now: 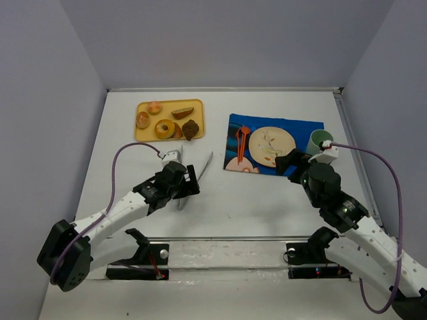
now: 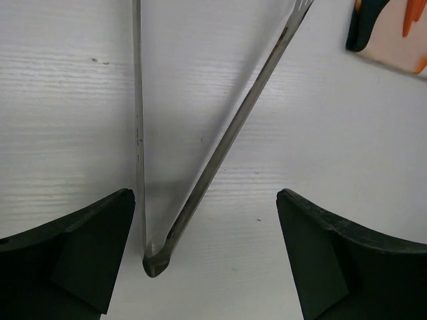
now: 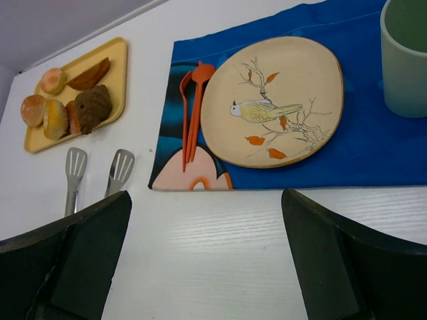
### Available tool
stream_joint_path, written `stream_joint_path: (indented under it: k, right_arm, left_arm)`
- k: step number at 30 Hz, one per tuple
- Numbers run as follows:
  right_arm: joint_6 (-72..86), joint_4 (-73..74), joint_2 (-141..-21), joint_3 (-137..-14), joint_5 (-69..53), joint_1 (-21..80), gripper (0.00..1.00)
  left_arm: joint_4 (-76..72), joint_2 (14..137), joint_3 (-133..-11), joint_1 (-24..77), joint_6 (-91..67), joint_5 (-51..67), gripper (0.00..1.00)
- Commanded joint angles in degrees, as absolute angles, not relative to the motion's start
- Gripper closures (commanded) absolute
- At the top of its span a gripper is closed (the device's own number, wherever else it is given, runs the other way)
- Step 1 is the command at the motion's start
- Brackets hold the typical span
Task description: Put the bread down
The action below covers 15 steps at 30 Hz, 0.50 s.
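From above, the bread [image 1: 165,128] sits on the yellow tray [image 1: 152,136] at the far left, and the left gripper [image 1: 183,189] hangs over the metal tongs [image 1: 205,166]. The left wrist view shows its jaws wide on either side of the tongs' hinge, the 2 tong arms splayed and empty. The right wrist view shows the right gripper [image 3: 205,200] wide open near the bird plate [image 3: 272,100].

Yellow tray [image 3: 121,59], blue placemat [image 3: 373,153], cream plate [image 3: 293,70] with bird-on-branch pattern, pale green cup [image 3: 407,67], orange cutlery [image 3: 193,110].

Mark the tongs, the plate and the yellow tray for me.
tongs [image 2: 227,143], left wrist view, on the right-hand arm.
plate [image 3: 272,101], right wrist view, on its painted centre.
yellow tray [image 1: 150,135], top external view, on bare floor by its near-left corner.
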State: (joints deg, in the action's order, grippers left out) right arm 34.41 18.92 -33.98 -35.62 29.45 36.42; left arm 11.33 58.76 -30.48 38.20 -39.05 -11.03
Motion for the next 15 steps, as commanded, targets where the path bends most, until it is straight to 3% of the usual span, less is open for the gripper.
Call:
stream_joint_path:
  k: [1, 15]
  right_arm:
    - [32.8, 17.8, -34.3, -35.9, 28.7, 36.2, 0.0]
    - [32.1, 17.1, -36.2, -36.0, 27.7, 36.2, 0.0]
  left_arm:
    - [9.3, 60.3, -29.2, 40.9, -40.0, -12.2, 0.01]
    - [4.8, 77.1, -33.8, 41.6, -35.0, -18.8, 0.01]
